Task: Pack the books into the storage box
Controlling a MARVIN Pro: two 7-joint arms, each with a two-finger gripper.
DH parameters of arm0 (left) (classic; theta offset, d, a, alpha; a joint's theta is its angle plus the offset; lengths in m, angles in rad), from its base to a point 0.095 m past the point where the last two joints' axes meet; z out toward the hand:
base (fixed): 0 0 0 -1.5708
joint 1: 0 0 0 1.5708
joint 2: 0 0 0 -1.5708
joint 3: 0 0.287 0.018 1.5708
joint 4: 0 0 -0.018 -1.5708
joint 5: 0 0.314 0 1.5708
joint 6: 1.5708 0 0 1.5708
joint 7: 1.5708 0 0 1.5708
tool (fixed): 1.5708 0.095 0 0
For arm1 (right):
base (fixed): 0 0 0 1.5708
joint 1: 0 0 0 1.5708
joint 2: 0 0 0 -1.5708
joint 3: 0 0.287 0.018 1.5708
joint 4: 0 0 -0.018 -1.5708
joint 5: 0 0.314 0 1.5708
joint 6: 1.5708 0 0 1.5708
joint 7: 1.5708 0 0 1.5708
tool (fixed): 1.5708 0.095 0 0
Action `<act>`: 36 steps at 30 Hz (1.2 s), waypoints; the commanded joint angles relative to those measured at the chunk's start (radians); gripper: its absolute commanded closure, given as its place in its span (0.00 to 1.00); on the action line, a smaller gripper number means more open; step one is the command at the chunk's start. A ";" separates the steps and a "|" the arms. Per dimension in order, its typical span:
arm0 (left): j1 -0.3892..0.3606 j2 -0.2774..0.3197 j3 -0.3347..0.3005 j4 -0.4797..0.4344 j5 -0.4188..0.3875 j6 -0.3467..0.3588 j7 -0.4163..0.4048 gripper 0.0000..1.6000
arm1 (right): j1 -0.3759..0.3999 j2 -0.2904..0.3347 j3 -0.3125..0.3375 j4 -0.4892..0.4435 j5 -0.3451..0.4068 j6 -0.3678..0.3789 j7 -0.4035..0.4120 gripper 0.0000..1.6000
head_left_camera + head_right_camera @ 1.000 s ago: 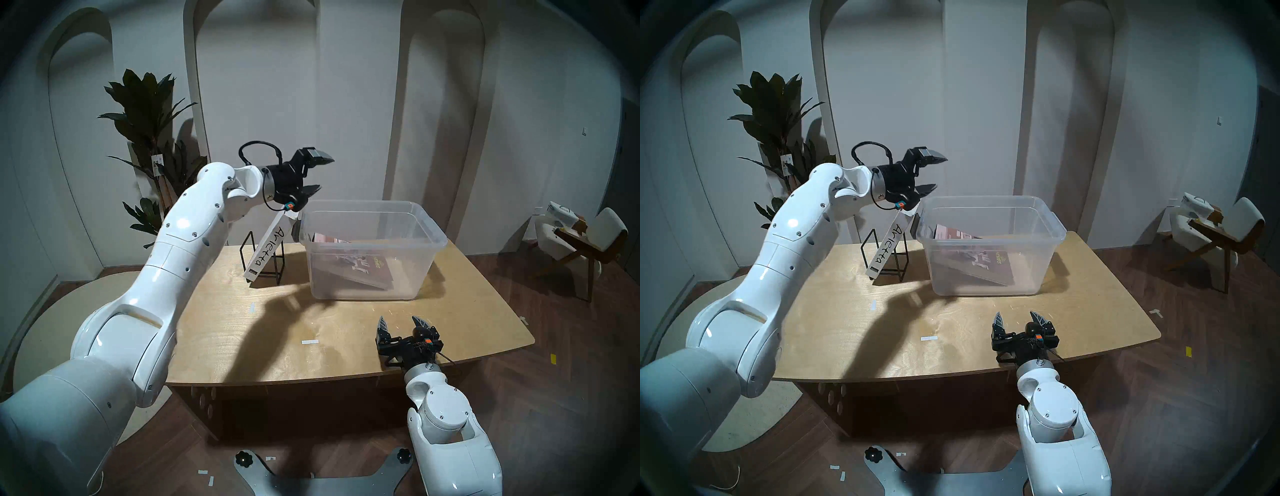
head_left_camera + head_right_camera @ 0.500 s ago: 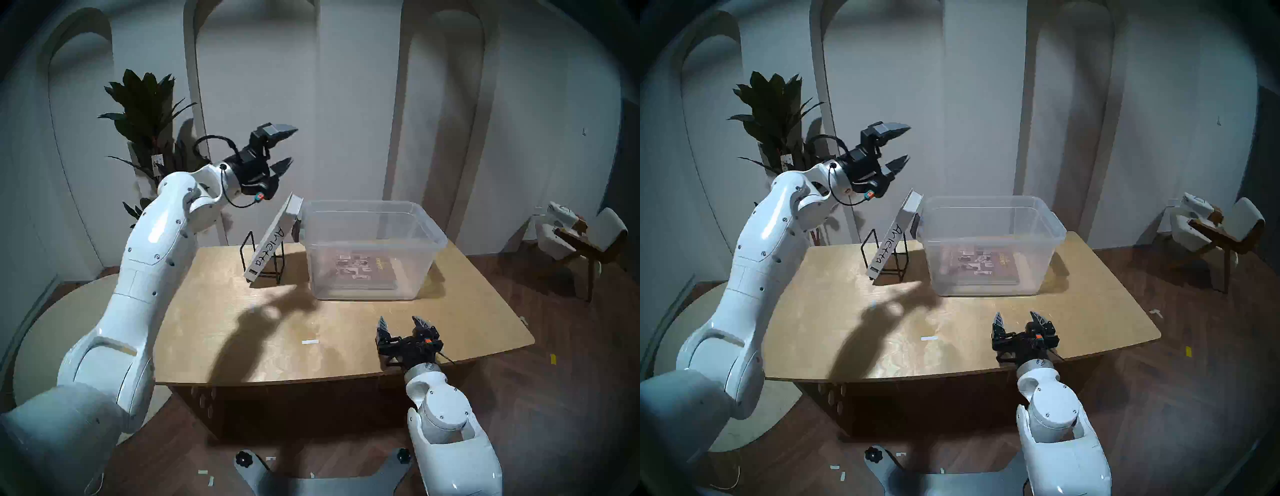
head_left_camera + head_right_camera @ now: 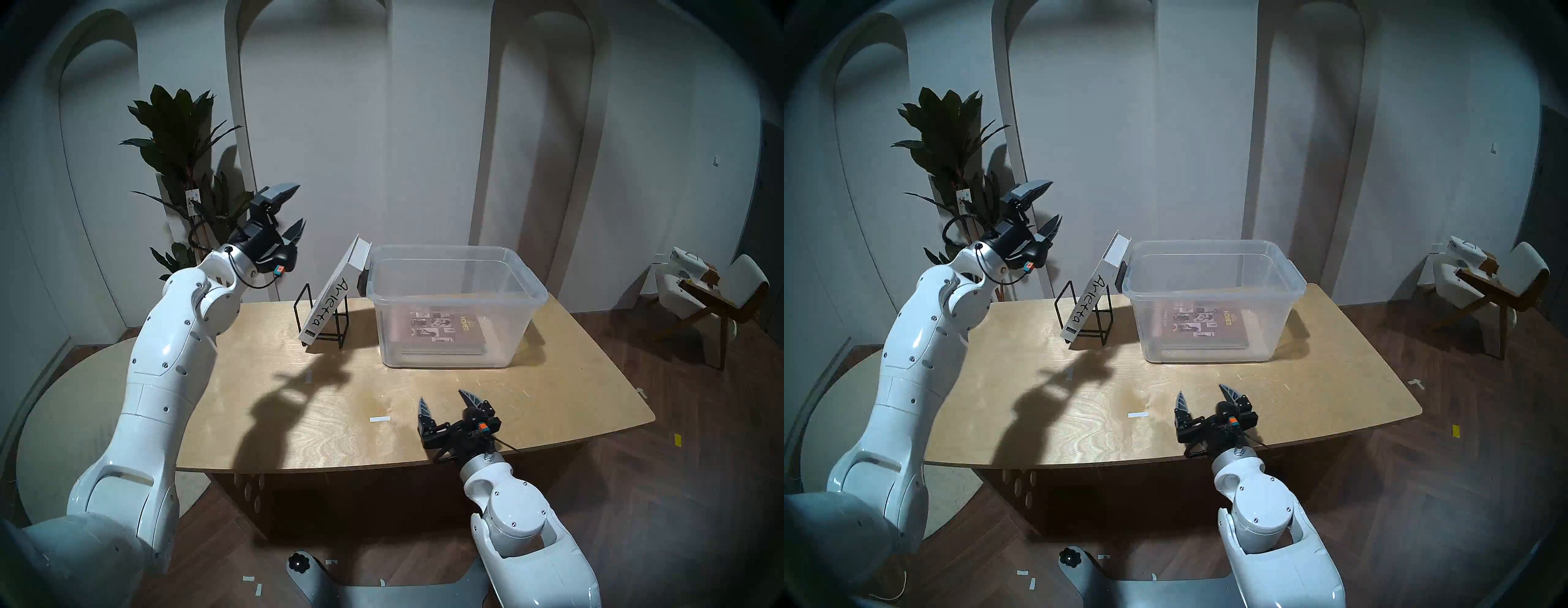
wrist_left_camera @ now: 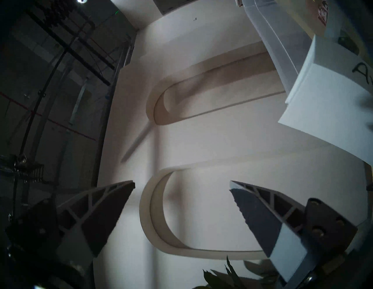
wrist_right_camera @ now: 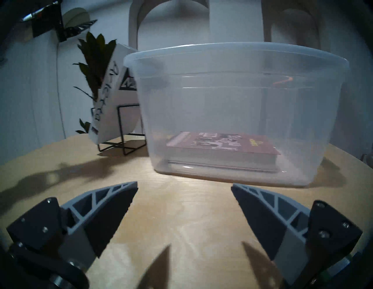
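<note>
Your box (image 3: 456, 271) sits at the table's (image 3: 572, 382) far right with the brown book (image 3: 445, 331) flat inside; the white book (image 3: 329, 303) leans far left in the stand (image 3: 339, 329), long axis tipped toward the box. Left gripper (image 3: 288, 210), spread and empty, hovers nearer, up-left of it; right gripper (image 3: 445, 403), spread, moves left along near edge

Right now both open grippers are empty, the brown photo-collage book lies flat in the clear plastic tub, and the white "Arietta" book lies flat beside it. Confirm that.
Not quite: the white "Arietta" book stands tilted in the black wire stand outside the clear plastic tub, as the head stereo left view shows. The rest holds.
</note>
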 commanded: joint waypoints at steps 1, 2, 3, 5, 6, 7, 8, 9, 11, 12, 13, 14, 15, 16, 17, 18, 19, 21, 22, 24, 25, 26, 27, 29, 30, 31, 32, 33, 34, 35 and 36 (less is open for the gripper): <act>0.109 -0.032 -0.061 -0.085 -0.039 0.058 0.051 0.00 | 0.065 0.044 -0.106 -0.008 -0.001 -0.054 0.006 0.00; 0.109 -0.032 -0.061 -0.085 -0.039 0.058 0.051 0.00 | 0.065 0.044 -0.106 -0.008 -0.001 -0.054 0.006 0.00; 0.123 -0.038 -0.068 -0.097 -0.044 0.066 0.057 0.00 | 0.079 0.047 -0.120 -0.005 -0.001 -0.062 0.000 0.00; 0.144 -0.048 -0.079 -0.115 -0.050 0.079 0.066 0.00 | 0.104 0.050 -0.145 0.005 0.002 -0.067 -0.006 0.00; 0.149 -0.050 -0.081 -0.119 -0.052 0.082 0.069 0.00 | 0.114 0.048 -0.152 0.009 0.002 -0.069 -0.009 0.00; 0.159 -0.055 -0.086 -0.128 -0.055 0.089 0.074 0.00 | 0.128 0.048 -0.163 0.016 0.002 -0.071 -0.016 0.00; 0.174 -0.062 -0.093 -0.140 -0.060 0.098 0.080 0.00 | 0.153 0.045 -0.179 0.028 0.007 -0.072 -0.028 0.00; 0.179 -0.064 -0.095 -0.144 -0.061 0.100 0.082 0.00 | 0.158 0.043 -0.183 0.030 0.009 -0.072 -0.033 0.00; 0.187 -0.068 -0.098 -0.151 -0.064 0.105 0.086 0.00 | 0.176 0.041 -0.194 0.040 0.014 -0.071 -0.038 0.00; 0.194 -0.071 -0.101 -0.157 -0.066 0.110 0.089 0.00 | 0.184 0.040 -0.201 0.044 0.015 -0.073 -0.046 0.00; 0.199 -0.074 -0.103 -0.161 -0.067 0.113 0.092 0.00 | 0.193 0.038 -0.207 0.049 0.023 -0.073 -0.051 0.00; 0.208 -0.078 -0.107 -0.168 -0.069 0.118 0.096 0.00 | 0.211 0.035 -0.218 0.061 0.029 -0.073 -0.060 0.00; 0.214 -0.081 -0.109 -0.174 -0.071 0.122 0.099 0.00 | 0.223 0.034 -0.227 0.068 0.037 -0.072 -0.064 0.00; 0.219 -0.084 -0.111 -0.178 -0.073 0.125 0.101 0.00 | 0.216 0.036 -0.229 0.066 0.040 -0.074 -0.069 0.00; 0.226 -0.088 -0.115 -0.185 -0.075 0.130 0.105 0.00 | 0.242 0.033 -0.245 0.082 0.046 -0.071 -0.073 0.00; 0.232 -0.091 -0.117 -0.191 -0.076 0.134 0.107 0.00 | 0.250 0.031 -0.253 0.089 0.053 -0.072 -0.079 0.00; 0.235 -0.092 -0.119 -0.193 -0.077 0.137 0.109 0.00 | 0.255 0.031 -0.259 0.092 0.063 -0.073 -0.078 0.00; 0.247 -0.099 -0.123 -0.203 -0.080 0.144 0.114 0.00 | 0.283 0.025 -0.280 0.113 0.076 -0.078 -0.089 0.00; 0.250 -0.100 -0.124 -0.206 -0.081 0.146 0.116 0.00 | 0.284 0.026 -0.284 0.117 0.082 -0.078 -0.093 0.00; 0.260 -0.106 -0.128 -0.214 -0.084 0.154 0.120 0.00 | 0.311 0.018 -0.302 0.138 0.100 -0.077 -0.106 0.00; 0.263 -0.107 -0.129 -0.216 -0.085 0.156 0.121 0.00 | 0.321 0.014 -0.308 0.144 0.105 -0.075 -0.111 0.00; 0.268 -0.111 -0.131 -0.222 -0.086 0.160 0.124 0.00 | 0.332 0.011 -0.317 0.155 0.115 -0.075 -0.119 0.00; 0.272 -0.113 -0.133 -0.225 -0.087 0.163 0.126 0.00 | 0.345 0.007 -0.324 0.165 0.125 -0.070 -0.123 0.00; 0.280 -0.118 -0.136 -0.233 -0.089 0.169 0.130 0.00 | 0.363 0.001 -0.337 0.180 0.142 -0.067 -0.134 0.00; 0.289 -0.123 -0.140 -0.243 -0.091 0.177 0.134 0.00 | 0.383 -0.006 -0.352 0.198 0.162 -0.068 -0.147 0.00; 0.289 -0.123 -0.140 -0.243 -0.091 0.177 0.134 0.00 | 0.383 -0.006 -0.352 0.198 0.162 -0.068 -0.147 0.00; 0.293 -0.126 -0.141 -0.247 -0.092 0.180 0.136 0.00 | 0.398 -0.012 -0.361 0.209 0.171 -0.066 -0.153 0.00; 0.298 -0.129 -0.143 -0.252 -0.093 0.184 0.138 0.00 | 0.405 -0.015 -0.368 0.217 0.181 -0.067 -0.160 0.00; 0.300 -0.130 -0.144 -0.253 -0.093 0.186 0.139 0.00 | 0.412 -0.018 -0.371 0.223 0.187 -0.065 -0.162 0.00; 0.305 -0.133 -0.146 -0.259 -0.094 0.190 0.142 0.00 | 0.430 -0.026 -0.381 0.239 0.202 -0.064 -0.172 0.00; 0.308 -0.135 -0.147 -0.262 -0.095 0.193 0.143 0.00 | 0.434 -0.029 -0.383 0.245 0.216 -0.062 -0.177 0.00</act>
